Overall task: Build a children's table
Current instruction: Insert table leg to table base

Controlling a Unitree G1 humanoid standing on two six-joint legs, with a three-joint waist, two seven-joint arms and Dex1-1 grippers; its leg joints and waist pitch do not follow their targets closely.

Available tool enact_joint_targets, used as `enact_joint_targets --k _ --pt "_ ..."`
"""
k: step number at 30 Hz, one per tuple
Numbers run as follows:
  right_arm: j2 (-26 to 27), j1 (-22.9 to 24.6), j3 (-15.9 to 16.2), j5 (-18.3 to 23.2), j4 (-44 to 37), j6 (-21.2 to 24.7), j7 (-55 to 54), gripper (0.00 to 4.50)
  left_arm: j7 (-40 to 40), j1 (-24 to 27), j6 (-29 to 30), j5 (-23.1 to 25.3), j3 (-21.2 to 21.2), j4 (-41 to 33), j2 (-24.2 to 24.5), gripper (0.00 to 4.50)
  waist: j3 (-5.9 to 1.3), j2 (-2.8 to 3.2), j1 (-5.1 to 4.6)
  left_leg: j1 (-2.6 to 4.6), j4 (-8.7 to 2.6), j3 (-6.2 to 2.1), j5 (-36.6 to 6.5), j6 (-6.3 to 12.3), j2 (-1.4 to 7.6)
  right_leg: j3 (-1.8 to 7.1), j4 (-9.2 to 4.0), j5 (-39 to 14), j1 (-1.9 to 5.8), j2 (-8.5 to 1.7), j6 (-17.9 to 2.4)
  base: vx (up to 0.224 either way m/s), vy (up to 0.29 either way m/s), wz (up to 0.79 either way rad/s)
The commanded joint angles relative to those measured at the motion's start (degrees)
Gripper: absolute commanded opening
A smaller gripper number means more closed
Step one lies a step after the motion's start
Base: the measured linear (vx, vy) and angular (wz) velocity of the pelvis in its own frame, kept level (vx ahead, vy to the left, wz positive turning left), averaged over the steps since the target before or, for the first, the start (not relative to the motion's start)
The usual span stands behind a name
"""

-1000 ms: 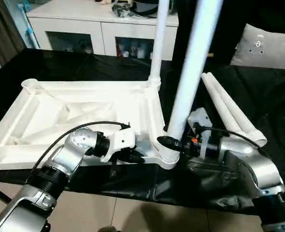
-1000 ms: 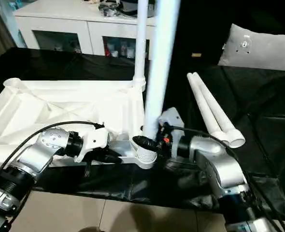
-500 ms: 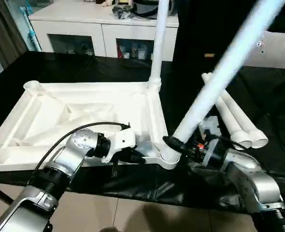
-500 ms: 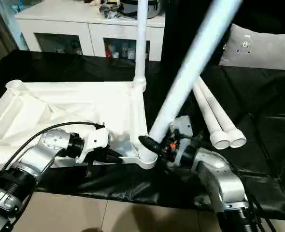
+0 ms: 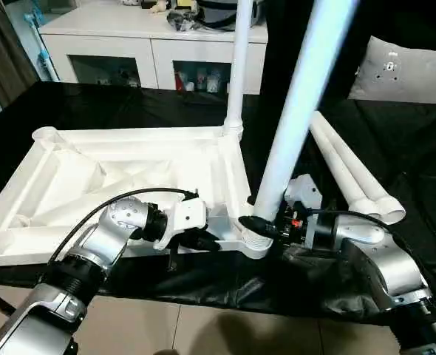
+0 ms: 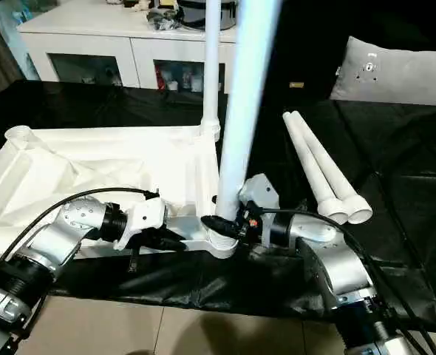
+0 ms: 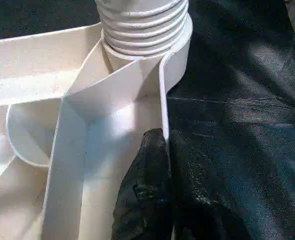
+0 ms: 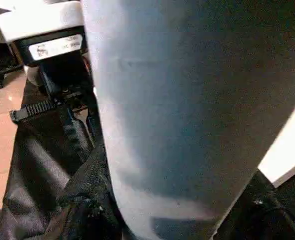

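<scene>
Right hand [image 5: 271, 225]: closed around the base of a leg [image 5: 295, 111] just above its ribbed end, which sits at the near right socket [image 5: 253, 240] of the top [image 5: 129, 174]. The leg rises from the hand and leans slightly; in the right wrist view its tube [image 8: 187, 100] lies directly against the fingers [image 8: 82, 200]. Whether the ribbed end is fully seated cannot be told; in the left wrist view several ribs [image 7: 142, 25] show above the socket wall, which suggests it is not yet home.

Left hand [image 5: 203, 240]: shut, pinching the top's near rim [image 7: 163, 100] just beside that same socket, apparently steadying the top. In the left wrist view its black fingers [image 7: 147, 195] meet on the thin wall.

Outward from the hands: the top lies upside down, ribbed underside up, on a worktop [image 5: 92, 103] draped in black cloth. One leg [image 5: 238, 66] stands upright in the far right socket. The far left socket [image 5: 46, 134] is bare; the near left corner is cut off by the left edge of the picture. Two spare legs [image 5: 347, 166] lie side by side on the cloth, to the right of the top and well apart from both hands.

Progress, as judged: one leg fitted, a second being fitted, two left to fit.
</scene>
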Motion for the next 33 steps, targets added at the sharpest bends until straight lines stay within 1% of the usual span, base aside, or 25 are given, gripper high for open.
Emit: enact_joint_targets --k 1,2,3,4,5,6,8,9,10,11,13,14,15,18,20,21,23,25,26,27,29,30,31,32,33 --pt "-1.43 1.92 5.49 -5.10 6.27 1.39 1.94 1.90 0.14 -3.48 -1.54 2.18 -0.08 1.60 0.68 0.00 -1.71 0.41 -0.68 1.24 -5.56 -2.70 -30.09 -1.37 4.04 2.82 -6.23 -36.07 0.62 -4.54 -4.38 0.000 0.000 0.00" --pt "-1.37 1.39 6.10 -5.59 6.69 1.02 2.14 1.90 0.09 -4.41 -1.90 2.41 -0.17 2.52 0.35 0.00 -1.45 0.64 -0.89 1.17 -5.66 -2.76 -31.28 -1.49 4.00 2.72 -6.31 -36.32 0.56 -4.47 -4.30 0.000 0.000 0.00" --pt "-1.29 1.06 6.34 -5.75 6.75 0.95 2.17 1.90 0.18 -5.12 -2.03 2.48 -0.16 3.22 -0.02 0.00 -1.36 0.54 -0.92 1.31 -5.64 -2.76 -31.70 -1.54 3.94 2.71 -6.50 -37.00 0.44 -4.48 -4.03 0.000 0.000 0.00" --pt "-1.25 1.03 6.43 -5.58 6.29 0.84 2.36 1.90 0.37 -5.91 -2.13 2.38 0.01 4.00 -0.52 0.00 -1.09 0.54 -0.97 1.63 -5.48 -2.87 -32.73 -1.58 3.84 2.54 -6.92 -39.79 0.20 -4.69 -3.30 0.000 0.000 0.00" --pt "-1.27 1.24 6.37 -5.40 5.84 0.84 2.43 1.90 0.42 -6.07 -2.09 2.26 0.12 4.12 -0.65 0.00 -1.03 0.57 -1.01 1.85 -5.36 -2.84 -33.15 -1.58 3.77 2.43 -7.21 -40.99 0.04 -4.66 -2.88 0.000 0.000 0.00" --pt "-1.27 1.24 6.37 -5.40 5.84 0.84 2.43 1.90 0.42 -6.07 -2.09 2.26 0.12 4.12 -0.65 0.00 -0.98 0.48 -1.20 2.15 -5.16 -2.95 -33.75 -1.47 3.71 2.01 -7.54 -42.40 0.01 -4.71 -2.27 0.000 0.000 0.00" --pt "-1.16 2.11 5.58 -4.85 4.95 0.37 2.41 1.90 0.68 -6.54 -2.50 2.33 0.33 5.11 -0.91 0.00 -0.88 0.82 -1.40 1.78 -5.58 -3.19 -34.13 -1.26 3.96 1.86 -7.51 -41.21 0.39 -4.67 -2.13 0.000 0.000 0.00" --pt "-1.10 2.39 5.32 -4.81 4.90 0.06 2.42 1.90 0.82 -6.70 -2.86 2.42 0.37 5.65 -0.98 0.00 -0.88 1.24 -1.48 2.16 -5.65 -3.15 -34.71 -1.27 4.04 1.87 -7.53 -39.71 0.24 -4.67 -2.64 0.000 0.000 0.00" --pt "-1.01 2.68 5.00 -4.73 5.02 -0.28 2.26 1.90 1.15 -7.03 -3.21 2.47 0.52 6.43 -1.10 0.00 -0.89 1.17 -1.58 2.11 -5.78 -3.11 -34.73 -1.24 4.09 1.90 -7.53 -38.84 0.32 -4.64 -2.96 0.000 0.000 0.00" --pt "-0.97 2.77 4.90 -4.66 5.10 -0.37 2.18 1.90 1.24 -7.15 -3.33 2.45 0.55 6.71 -1.13 0.00 -0.76 1.45 -1.62 2.04 -5.99 -3.12 -35.01 -1.26 4.14 1.97 -7.45 -37.62 0.39 -4.62 -3.53 0.000 0.000 0.00" --pt "-0.57 3.45 4.14 -3.99 5.49 -0.45 1.57 1.90 1.34 -7.62 -3.73 2.27 0.71 7.88 -1.12 0.00 -0.51 1.47 -1.79 2.26 -6.11 -3.12 -36.62 -1.52 4.20 1.95 -7.57 -38.08 0.18 -4.61 -3.76 0.000 0.000 0.00" --pt "-0.24 3.77 3.72 -3.70 5.50 -0.22 1.35 1.90 1.10 -7.65 -3.82 2.23 0.84 8.16 -1.09 0.00 -0.39 1.47 -1.98 2.43 -6.06 -3.24 -37.60 -1.69 4.13 1.72 -7.71 -39.39 0.19 -4.70 -3.47 0.000 0.000 0.00" --pt "-0.05 3.96 3.52 -3.47 5.41 -0.10 1.28 1.90 0.97 -7.52 -3.81 2.17 0.92 8.07 -1.03 0.00 -0.43 1.60 -2.17 2.36 -6.10 -3.38 -37.87 -1.69 4.13 1.50 -7.84 -40.29 0.45 -4.84 -3.00 0.000 0.000 0.00" --pt "0.86 4.27 2.58 -2.08 5.40 1.00 0.93 1.90 0.25 -6.53 -3.41 1.60 1.29 7.08 -0.61 0.00 -0.45 1.62 -2.38 2.15 -6.23 -3.46 -36.97 -1.43 4.16 1.19 -8.25 -40.97 0.71 -5.16 -2.50 0.000 0.000 0.00" --pt "1.39 4.07 2.23 -1.40 6.46 1.92 1.11 1.90 -0.23 -5.78 -3.38 1.42 1.32 6.63 -0.28 0.00 -0.39 1.42 -2.41 2.16 -6.22 -3.45 -36.74 -1.40 4.11 1.17 -8.37 -41.73 0.55 -5.23 -2.33 0.000 0.000 0.00" --pt "1.44 3.95 2.29 -1.50 6.82 1.94 1.12 1.90 -0.27 -5.68 -3.37 1.40 1.33 6.57 -0.25 0.00 -0.34 1.53 -2.42 2.11 -6.23 -3.48 -36.72 -1.39 4.12 1.19 -8.35 -42.05 0.55 -5.33 -2.29 0.000 0.000 0.00" --pt "1.52 3.40 2.69 -2.15 8.22 2.09 1.18 1.90 -0.42 -5.59 -3.60 1.32 1.39 6.74 -0.21 0.00 -0.29 1.42 -2.47 2.16 -6.23 -3.46 -36.55 -1.41 4.10 1.18 -8.58 -42.98 0.38 -5.33 -1.94 0.000 0.000 0.00" --pt "1.66 2.86 3.00 -2.80 9.33 2.20 1.00 1.90 -0.54 -5.57 -3.81 1.27 1.41 6.90 -0.13 0.00 -0.31 1.11 -2.64 1.99 -6.21 -3.53 -36.34 -1.40 4.03 1.03 -8.63 -43.77 0.47 -5.43 -1.67 0.000 0.000 0.00" --pt "1.70 2.24 3.32 -3.60 10.30 2.25 0.89 1.90 -0.67 -5.55 -3.92 1.21 1.43 7.00 -0.02 0.00 -0.16 0.99 -2.83 2.28 -6.05 -3.51 -37.01 -1.47 4.00 0.71 -9.02 -45.21 0.11 -5.34 -1.10 0.000 0.000 0.00" --pt "1.70 2.24 3.32 -3.61 10.30 2.25 0.89 1.90 -0.67 -5.55 -3.92 1.21 1.43 7.00 -0.02 0.00 -0.16 0.99 -2.83 2.28 -6.05 -3.51 -37.01 -1.47 4.00 0.71 -9.02 -45.21 0.11 -5.34 -1.10 0.000 0.000 0.00" --pt "1.79 1.41 3.49 -4.48 11.27 2.18 0.69 1.90 -0.76 -5.48 -3.95 1.23 1.34 6.91 0.23 0.00 0.07 1.31 -3.29 2.75 -5.86 -3.75 -38.98 -1.86 3.92 -0.40 -9.62 -46.41 0.00 -5.09 -0.05 0.000 0.000 0.00" --pt "1.86 1.01 3.46 -4.74 11.66 2.07 0.66 1.90 -0.72 -5.47 -3.95 1.28 1.29 6.87 0.33 0.00 0.17 1.58 -3.62 2.73 -6.19 -4.05 -40.95 -2.19 4.15 -1.09 -9.63 -45.52 0.36 -4.81 0.35 0.000 0.000 0.00" --pt "1.89 0.61 3.46 -4.78 12.01 1.88 0.58 1.90 -0.67 -5.45 -3.93 1.30 1.22 6.81 0.42 0.00 0.31 2.03 -4.07 2.48 -7.13 -4.38 -44.29 -2.81 4.76 -1.69 -9.01 -42.39 1.11 -4.35 0.17 0.000 0.000 0.00" --pt "2.02 0.16 3.28 -4.48 12.23 2.03 0.57 1.90 -0.62 -5.42 -3.90 1.29 1.20 6.74 0.47 0.00 0.47 2.46 -4.12 2.10 -8.12 -4.58 -47.29 -3.41 5.33 -1.87 -8.05 -39.58 1.68 -3.86 -0.28 0.000 0.000 0.00" --pt "2.13 -0.26 3.05 -3.95 12.21 2.61 0.81 1.90 -0.62 -5.33 -3.82 1.28 1.21 6.62 0.51 0.00 0.75 2.72 -4.02 0.97 -9.76 -4.69 -50.86 -4.16 6.15 -1.69 -5.82 -35.37 2.75 -3.23 -1.20 0.000 0.000 0.00"
